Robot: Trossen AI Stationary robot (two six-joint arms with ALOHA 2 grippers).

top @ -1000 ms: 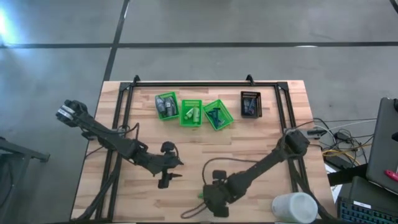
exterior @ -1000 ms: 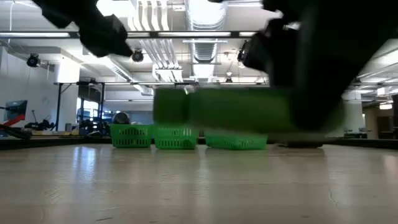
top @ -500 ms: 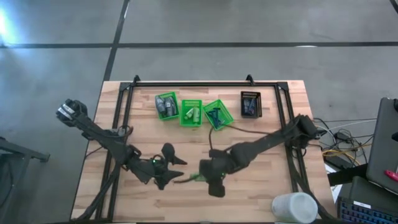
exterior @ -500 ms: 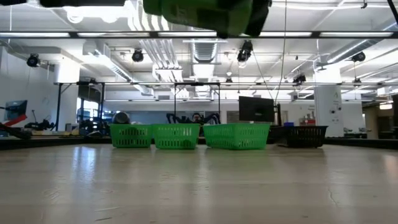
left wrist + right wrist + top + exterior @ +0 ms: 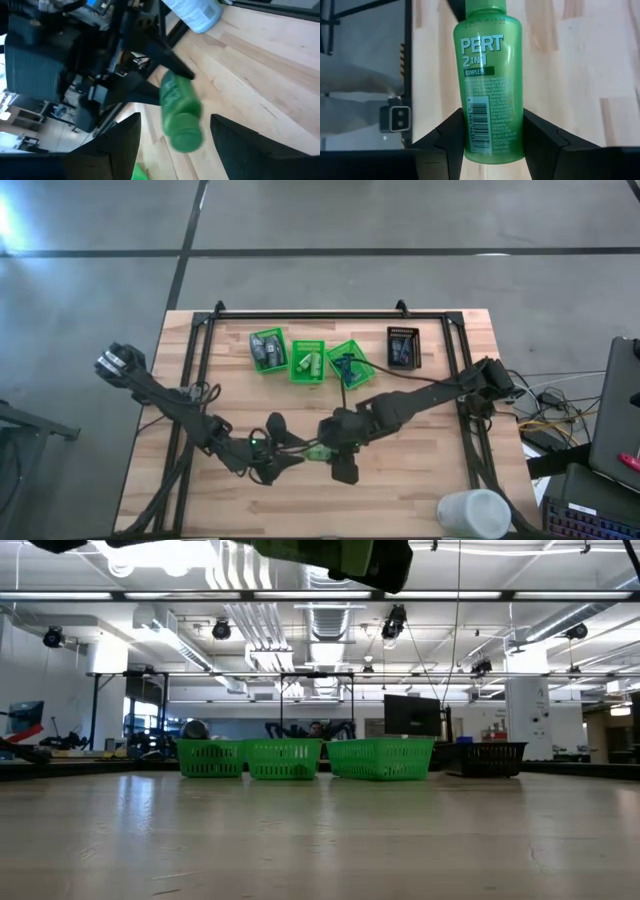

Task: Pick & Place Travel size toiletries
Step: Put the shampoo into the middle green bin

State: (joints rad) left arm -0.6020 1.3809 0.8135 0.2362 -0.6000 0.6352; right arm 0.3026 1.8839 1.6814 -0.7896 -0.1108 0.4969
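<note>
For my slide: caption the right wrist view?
Right end effector holds a green Pert bottle above the wooden table.

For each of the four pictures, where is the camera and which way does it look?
High: above, straight down on table, both arms.
Low: table height, facing green baskets; arm parts overhead.
Left wrist: past its open left pincer toward green bottle.
Right wrist: right pincer gripping the bottle.
Shared: both wrist views show the bottle.

green bottle (image 5: 320, 558) cut off, basket contents (image 5: 307, 363) indistinct
</note>
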